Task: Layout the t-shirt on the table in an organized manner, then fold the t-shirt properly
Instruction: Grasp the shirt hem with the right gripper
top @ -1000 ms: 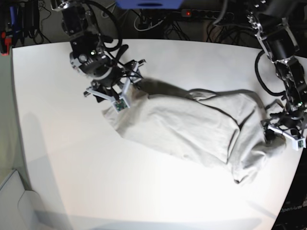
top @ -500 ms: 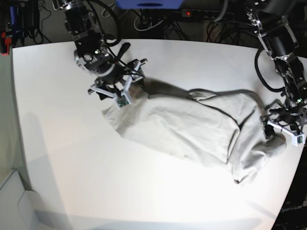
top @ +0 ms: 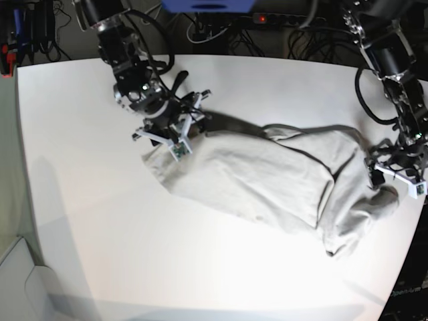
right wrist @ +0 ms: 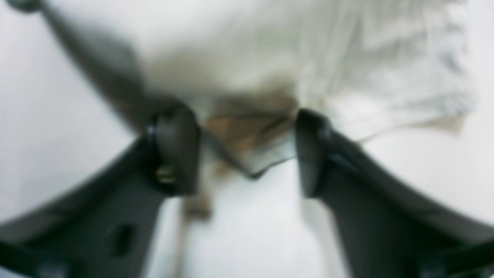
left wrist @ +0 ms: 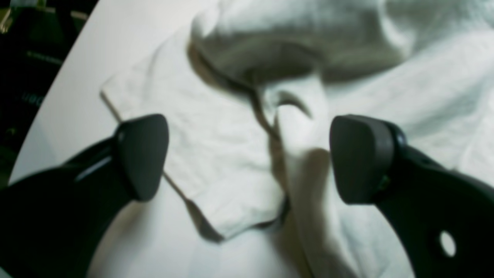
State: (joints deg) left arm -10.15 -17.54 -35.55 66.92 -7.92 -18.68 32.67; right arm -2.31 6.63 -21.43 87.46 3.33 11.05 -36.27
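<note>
The light grey-beige t-shirt [top: 267, 180] lies crumpled in a long diagonal heap across the white table [top: 100, 234]. At its left end my right gripper [top: 175, 134] is coming down above the cloth. In the right wrist view its jaws [right wrist: 247, 154] stand partly apart with a corner of the t-shirt [right wrist: 308, 58] beneath the fingers, blurred by motion. At the shirt's right end my left gripper [top: 394, 175] hovers, and in the left wrist view it [left wrist: 251, 158] is wide open above a folded sleeve of the t-shirt [left wrist: 216, 146]. Nothing is gripped there.
Cables and a power strip [top: 267, 20] lie behind the table's far edge. The table's curved right edge [top: 411, 234] runs close beside my left gripper. A pale box [top: 20, 281] stands off the table at the lower left.
My right gripper has slid right and down toward the shirt's left end, and its jaws have started to narrow above the cloth. My left gripper has drifted slightly back, still wide open.
</note>
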